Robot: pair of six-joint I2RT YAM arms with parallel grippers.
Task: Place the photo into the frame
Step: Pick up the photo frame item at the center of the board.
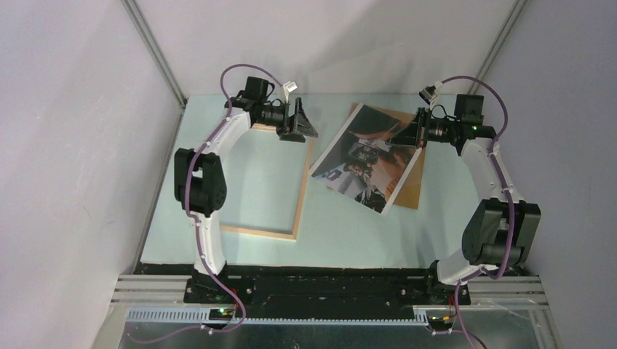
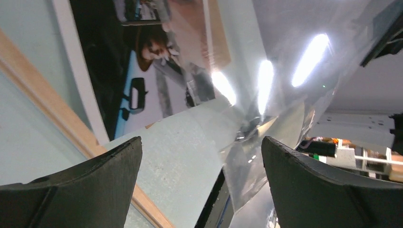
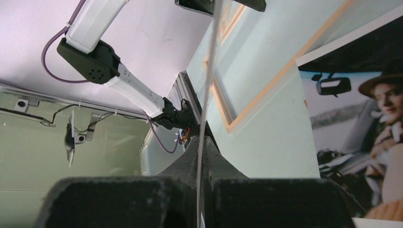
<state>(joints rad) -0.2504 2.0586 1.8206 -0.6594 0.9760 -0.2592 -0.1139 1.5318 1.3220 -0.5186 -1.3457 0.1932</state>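
Right claw [image 3: 202, 142]: fingers pressed together on the edge of a thin clear sheet [image 2: 266, 90]. The right wrist view shows the sheet edge-on, rising from between the pads. The left wrist view shows it as a glossy pane carrying lamp reflections. This claw hangs at the far right edge of the photo [image 1: 364, 156]; it does not touch the print. The photo lies face up on the counter [image 1: 349, 233], partly over a brown backing board [image 1: 411, 185] that shows along its right side. It is turned askew, so its edges run diagonally to the counter's edges. Outward to the left, and apart from the print, lies the frame [image 1: 302, 196], pale wood side up. Its long axis runs from near to far, and its right rail is the part closest to the photo's left corner. Left claw [image 1: 298, 123]: fingers spread wide and holding nothing, poised over the frame's far right corner. Assessment: the right arm is the nearer to the photo and the left arm the nearer to the frame. The photo must travel leftward and be rotated to square with the rails. The pinched sheet occupies the right claw and looks to need seating or releasing first.
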